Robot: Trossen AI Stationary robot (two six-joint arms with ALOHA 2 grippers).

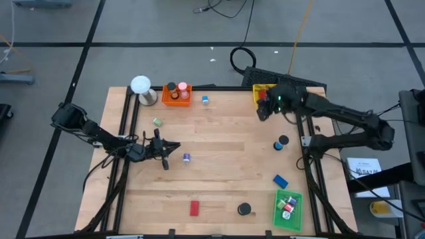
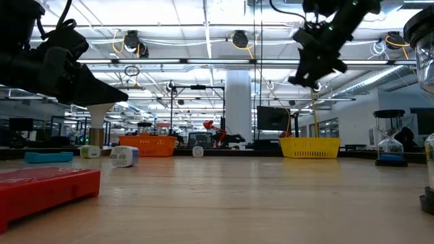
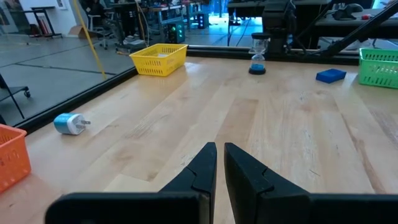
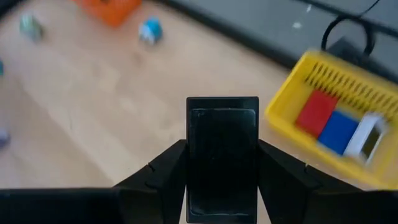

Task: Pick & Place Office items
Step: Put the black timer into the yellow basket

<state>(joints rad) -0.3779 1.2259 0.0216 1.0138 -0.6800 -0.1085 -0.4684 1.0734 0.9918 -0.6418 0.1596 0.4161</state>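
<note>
My right gripper (image 1: 263, 109) hangs high above the table's far right part, next to the yellow tray (image 1: 263, 93), and holds a black rectangular block (image 4: 222, 155). That tray (image 4: 339, 121) holds a red, a blue and a white piece. My left gripper (image 1: 174, 147) waits shut, low over the left middle, touching nothing. On the wood are a red block (image 1: 194, 208), an hourglass (image 1: 245, 209), a blue block (image 1: 280, 180), another hourglass (image 1: 283, 141), a purple bit (image 1: 186, 157), a green bit (image 1: 157, 122) and a blue bit (image 1: 205, 99). My right gripper pinches the black block between its two fingers (image 4: 168, 171), one on each long side (image 4: 193, 155). The block lies along the fingers and reaches out past their tips. It is lifted clear of the table, as the low view shows the gripper (image 2: 313, 74) well above the wood.
An orange tray (image 1: 177, 93) with pieces stands at the far edge beside a white ball on a round base (image 1: 141, 85). A green tray (image 1: 287, 208) with pieces sits at the near right corner. A black frame rail (image 1: 126, 133) borders the table. The middle of the wood is bare.
</note>
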